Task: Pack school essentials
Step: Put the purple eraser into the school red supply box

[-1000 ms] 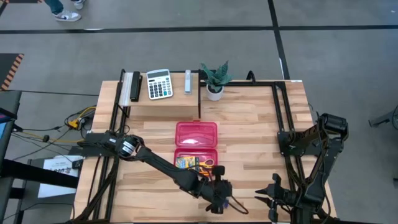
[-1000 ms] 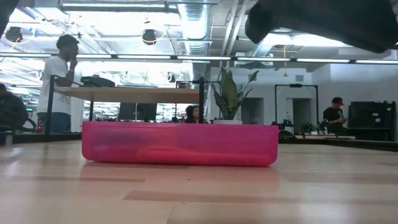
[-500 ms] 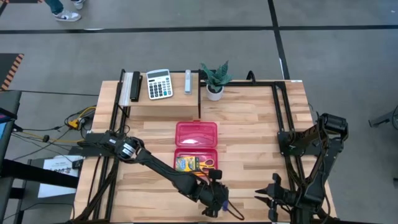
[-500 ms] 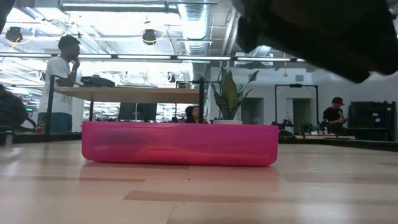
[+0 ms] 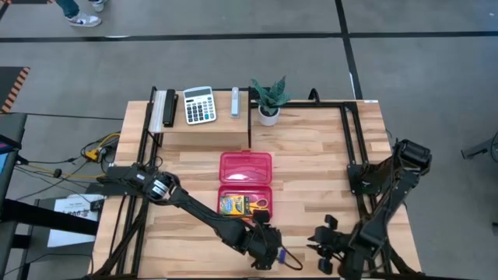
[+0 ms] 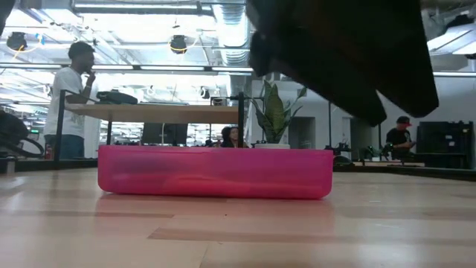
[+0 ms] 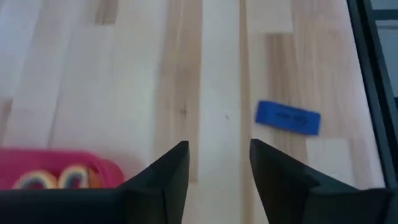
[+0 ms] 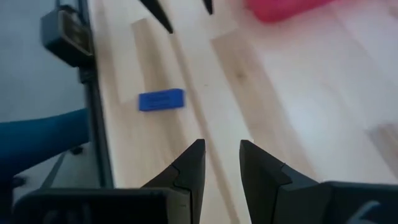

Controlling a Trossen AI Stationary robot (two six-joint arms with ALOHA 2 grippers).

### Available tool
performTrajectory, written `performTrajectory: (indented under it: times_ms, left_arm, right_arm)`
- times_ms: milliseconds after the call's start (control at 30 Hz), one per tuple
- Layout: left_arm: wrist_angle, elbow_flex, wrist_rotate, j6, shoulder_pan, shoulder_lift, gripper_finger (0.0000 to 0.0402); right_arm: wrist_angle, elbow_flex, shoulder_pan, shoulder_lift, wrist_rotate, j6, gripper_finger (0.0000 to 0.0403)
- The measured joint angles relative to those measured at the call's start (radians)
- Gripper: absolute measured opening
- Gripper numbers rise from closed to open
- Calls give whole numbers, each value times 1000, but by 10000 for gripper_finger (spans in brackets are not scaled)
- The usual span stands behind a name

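While the blue eraser [image 7: 288,117] is lying bare on the table [image 5: 311,155], the left gripper [image 7: 217,163] is hovering near it, fingers parted and empty; the right gripper [image 8: 219,163] is moving in toward it, also parted and empty.

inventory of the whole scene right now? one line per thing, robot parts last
pencil case: 1, pink, open, table centre
crayon box: 1, yellow-green, in the case's near half
scissors: 1, yellow-orange handles, in the case beside the crayon box
eraser: 1, blue, flat on the wood near the table's front edge, apart from the case
calculator: 1, white, raised shelf at the back
plant: 1, green in a white pot, back centre
table: 1, light wood, black frame
people: several, in the room beyond the table in the low view
left gripper: 1, dark, open, empty, over the front edge near the eraser
right gripper: 1, dark, open, empty, front right, facing the eraser
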Motion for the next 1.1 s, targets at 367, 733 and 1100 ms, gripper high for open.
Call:
performTrajectory:
  times_ms: [367, 733, 1100]
  left_arm:
    - [-5, -18, -105, -145, -72, 2, 140]
    - [85, -19, -120, -180, -91, 48, 140]
    - [122, -19, -79, -170, -87, 94, 139]
  right_arm:
    - [238, 3, -72, 92, -98, -132, 107]
    - [310, 134, -91, 352, -145, -198, 107]
    - [341, 212, -161, 438, -99, -332, 107]
